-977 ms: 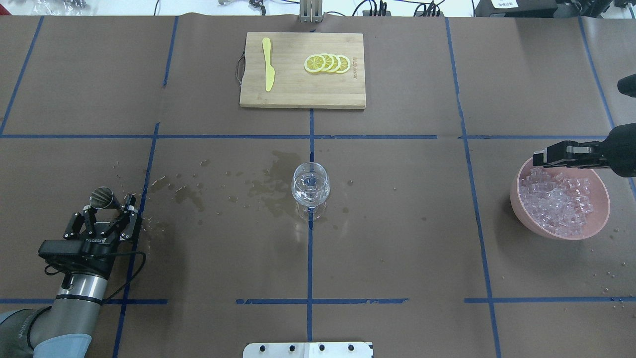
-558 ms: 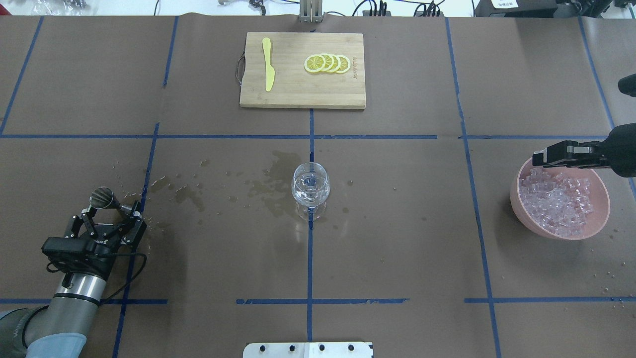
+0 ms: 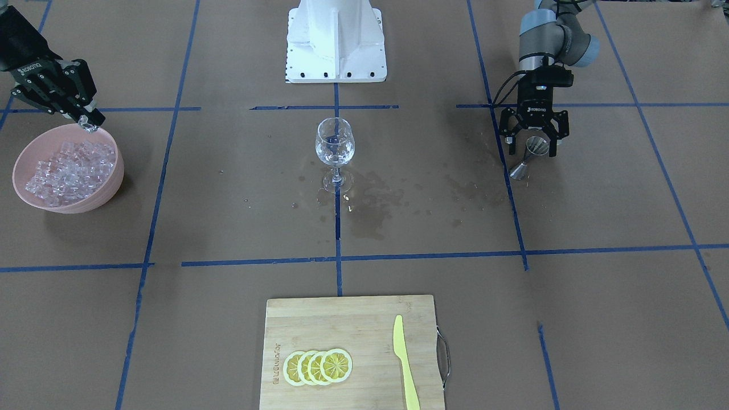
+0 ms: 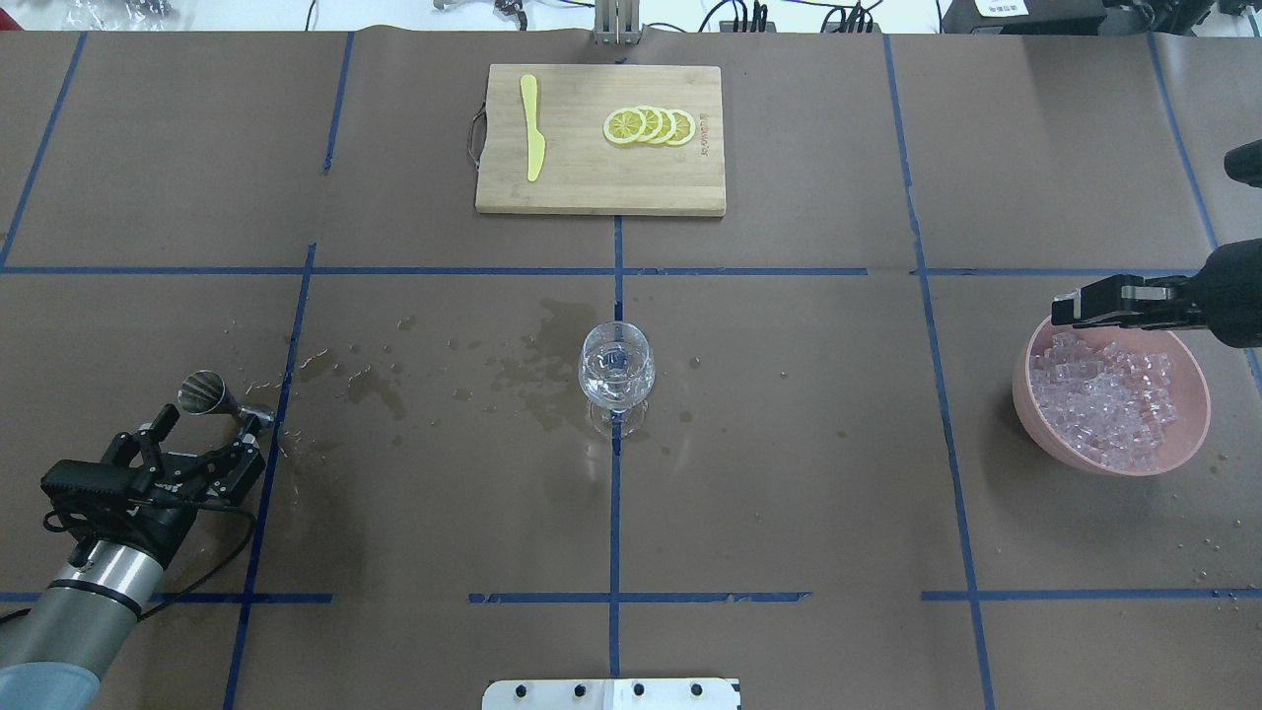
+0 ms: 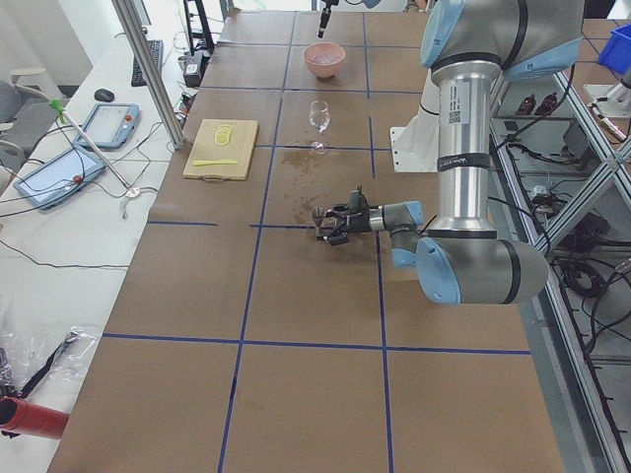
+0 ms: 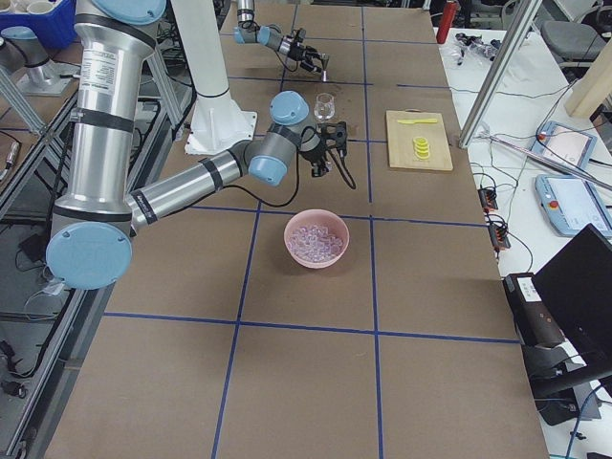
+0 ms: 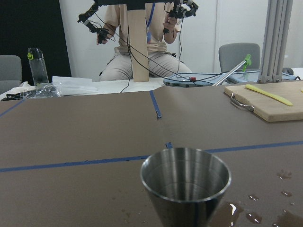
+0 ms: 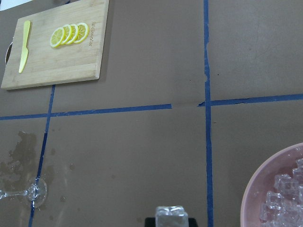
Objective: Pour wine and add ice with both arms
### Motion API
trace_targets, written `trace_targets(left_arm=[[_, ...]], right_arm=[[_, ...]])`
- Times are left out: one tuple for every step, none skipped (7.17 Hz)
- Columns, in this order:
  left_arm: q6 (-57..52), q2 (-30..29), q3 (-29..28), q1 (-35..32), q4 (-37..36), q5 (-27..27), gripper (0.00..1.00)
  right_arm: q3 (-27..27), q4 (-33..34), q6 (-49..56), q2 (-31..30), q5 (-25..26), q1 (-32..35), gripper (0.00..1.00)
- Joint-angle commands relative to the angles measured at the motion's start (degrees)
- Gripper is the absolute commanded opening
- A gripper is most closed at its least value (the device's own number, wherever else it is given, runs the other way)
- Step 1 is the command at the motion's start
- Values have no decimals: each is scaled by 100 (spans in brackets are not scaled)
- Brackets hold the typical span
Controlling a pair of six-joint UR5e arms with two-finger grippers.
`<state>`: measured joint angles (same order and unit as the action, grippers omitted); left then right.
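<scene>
One ice cube (image 8: 169,215) nipped in right pincer (image 3: 93,118), above bowl (image 4: 1021,409) — left pincer (image 4: 209,422) wide open around jigger (image 7: 185,182)

Bright, even overhead light — soft shadows, sharp views, glints on the ice (image 4: 1104,409).

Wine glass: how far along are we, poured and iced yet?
Pouring looks done: the jigger stands empty on the table, the left gripper open beside it, and spill marks lie by the wine glass. In hand: the right gripper pinches one ice cube at the pink bowl's rim. Left: carry it to the glass; whether ice is in there already I cannot tell.
</scene>
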<state>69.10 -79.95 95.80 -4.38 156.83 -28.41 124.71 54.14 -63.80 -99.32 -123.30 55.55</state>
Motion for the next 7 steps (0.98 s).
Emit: trace_targets(left_arm=[[-2,59,105,16,-12,-436,100],[-2,76,149,16,-12,-629,100],[-2,146,419,16,-117,-1014,100],[16,521,1266,16,-857,-1453,100],[51,925,1692,16,-1100,-1683,100],[51,1068,1774,16,-1102,-1851,100],[69,1157,1854,16,-1128,-2114,100]], right_arm=[[9,0,-1,9,-1,0,0],[44,0,-1,9,-1,0,0],[53,0,-1,9,-10,0,0],[53,0,-1,9,-1,0,0],[88,0,-1,17,-1,0,0],[89,9,-1,44,-10,0,0],[89,9,-1,113,-1,0,0]])
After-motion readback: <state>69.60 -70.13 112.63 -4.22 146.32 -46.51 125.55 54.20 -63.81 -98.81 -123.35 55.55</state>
